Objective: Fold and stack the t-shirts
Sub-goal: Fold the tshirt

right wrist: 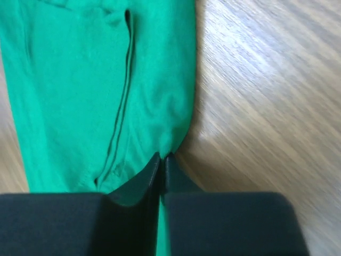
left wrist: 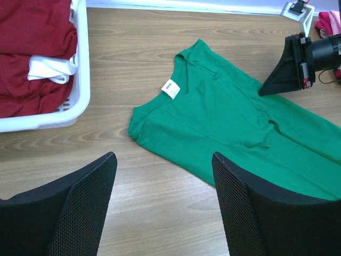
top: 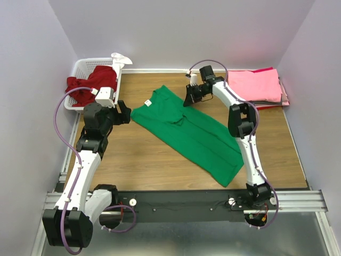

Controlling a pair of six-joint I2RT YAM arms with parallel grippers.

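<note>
A bright green t-shirt (top: 186,130) lies spread diagonally on the wooden table, its white neck tag (left wrist: 170,88) up. My right gripper (top: 188,100) is shut on the shirt's far edge (right wrist: 176,140), a strip of green cloth pinched between its fingers. It also shows in the left wrist view (left wrist: 265,90). My left gripper (top: 124,113) is open and empty, hovering above bare table just left of the shirt's collar (left wrist: 160,101). A dark red t-shirt (top: 88,84) lies heaped in the white basket (top: 79,69). Pink t-shirts (top: 254,85) lie stacked at the far right.
The white basket (left wrist: 82,80) stands at the far left corner and also holds a white cloth (left wrist: 49,69). White walls close in the table on the left, back and right. A metal rail runs along the near edge (top: 181,200).
</note>
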